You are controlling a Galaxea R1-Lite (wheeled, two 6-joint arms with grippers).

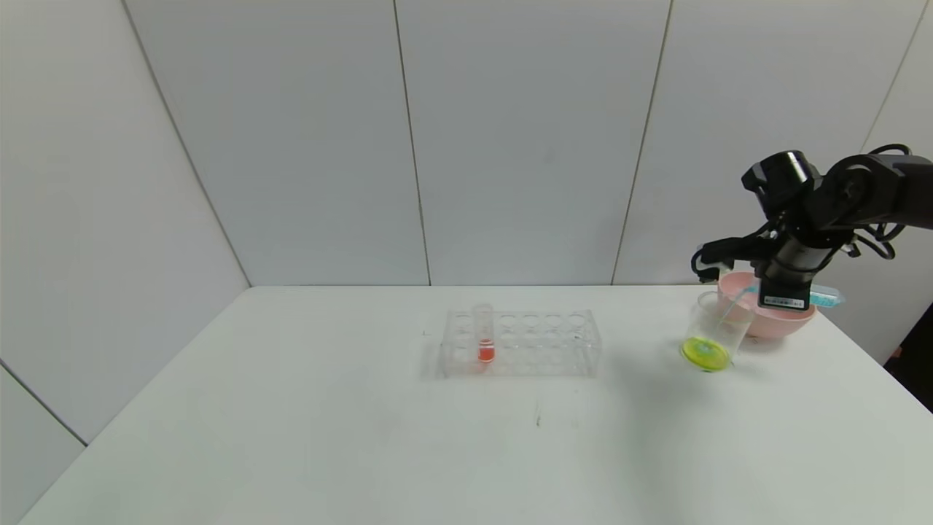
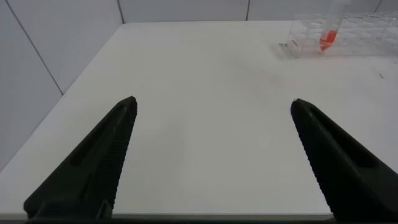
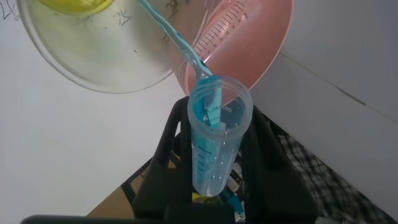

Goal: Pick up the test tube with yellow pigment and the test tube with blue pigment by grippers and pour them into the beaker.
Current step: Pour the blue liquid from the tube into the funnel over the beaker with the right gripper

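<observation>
While the test tube with blue pigment [image 3: 214,146] streamed cyan into the beaker [image 1: 713,332] at the surface's right, I judged a steady tilt best; my right gripper [image 3: 214,186] fingers clamped it, left gripper [image 2: 211,155] fingers spread, empty.

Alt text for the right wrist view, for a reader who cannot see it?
The right gripper holds the test tube with blue pigment tipped, a thin blue stream running from its mouth into the beaker, which holds yellow liquid. A pink bowl sits just behind.
</observation>
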